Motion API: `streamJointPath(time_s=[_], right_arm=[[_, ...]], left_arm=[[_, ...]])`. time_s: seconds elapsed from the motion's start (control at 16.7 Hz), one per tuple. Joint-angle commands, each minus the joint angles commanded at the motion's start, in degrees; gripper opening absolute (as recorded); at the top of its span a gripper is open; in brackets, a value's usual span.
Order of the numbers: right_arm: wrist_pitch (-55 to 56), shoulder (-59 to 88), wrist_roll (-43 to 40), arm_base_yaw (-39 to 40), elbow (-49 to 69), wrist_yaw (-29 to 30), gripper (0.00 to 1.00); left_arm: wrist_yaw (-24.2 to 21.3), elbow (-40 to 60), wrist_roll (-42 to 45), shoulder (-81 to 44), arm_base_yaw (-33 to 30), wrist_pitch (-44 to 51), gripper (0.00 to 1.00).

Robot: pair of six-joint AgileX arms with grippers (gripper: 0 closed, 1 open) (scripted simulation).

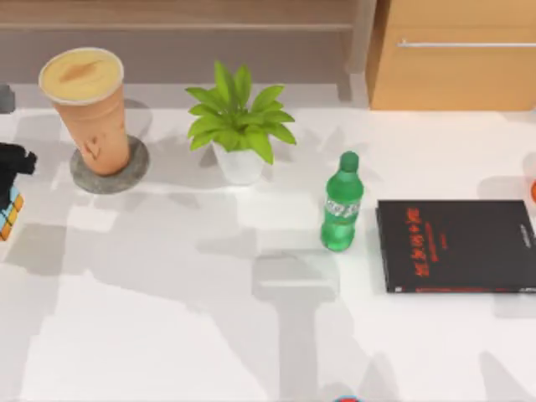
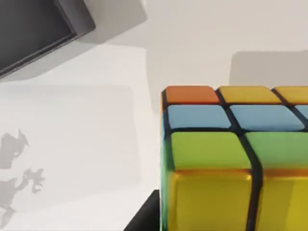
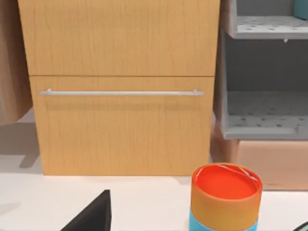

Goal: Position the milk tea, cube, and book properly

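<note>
The milk tea (image 1: pixel 86 109) stands upright on a round grey coaster (image 1: pixel 134 172) to the left of the potted plant (image 1: pixel 238 126), so by my reading that part of the job is settled. The cup is filled to its brim with a creamy yellow layer.

The cube (image 1: pixel 10 213) is the step in hand. It sits at the desk's (image 1: pixel 167 318) far left edge, below the milk tea and well apart from the plant, with the left pincer (image 1: pixel 12 167) right over it. In the left wrist view the cube (image 2: pixel 231 159) looms close against the pale desk top, but I cannot tell whether the pincer's fingers are wide or closed on it, nor whether the cube is lifted or resting. A dark grey tray-like rim (image 2: pixel 43 29) lies beyond the cube in that view; what it holds cannot be made out.

No light-blue book appears, so I judge it remains to be dealt with. Right of the plant stand a green bottle (image 1: pixel 341 205) and, further right, a thin black book with red lettering (image 1: pixel 456 245).

The right wrist view faces a wooden drawer cabinet (image 3: pixel 120 86) and grey shelves (image 3: pixel 264 110), with an orange can (image 3: pixel 226 197) on the desk in front. The right pincer's grip cannot be told.
</note>
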State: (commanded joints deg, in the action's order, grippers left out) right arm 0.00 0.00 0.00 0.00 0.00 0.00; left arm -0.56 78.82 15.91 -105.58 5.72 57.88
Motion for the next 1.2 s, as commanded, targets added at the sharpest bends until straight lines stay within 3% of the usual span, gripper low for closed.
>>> streamJointPath(time_s=[0.3,0.84,1.2], right_arm=[[0.0,0.0,0.0,0.0,0.0,0.0,1.00],[0.0,0.0,0.0,0.0,0.0,0.0,1.00],[0.0,0.0,0.0,0.0,0.0,0.0,1.00]], left_arm=[[-1.3,5.3,-2.1,10.7,-1.2,-11.7,0.00],[-1.5,4.1,-11.8,20.2,-4.9,-54.7,0.00],[-1.0,0.9,-15.2,19.2,-6.2,-64.6,0.00]])
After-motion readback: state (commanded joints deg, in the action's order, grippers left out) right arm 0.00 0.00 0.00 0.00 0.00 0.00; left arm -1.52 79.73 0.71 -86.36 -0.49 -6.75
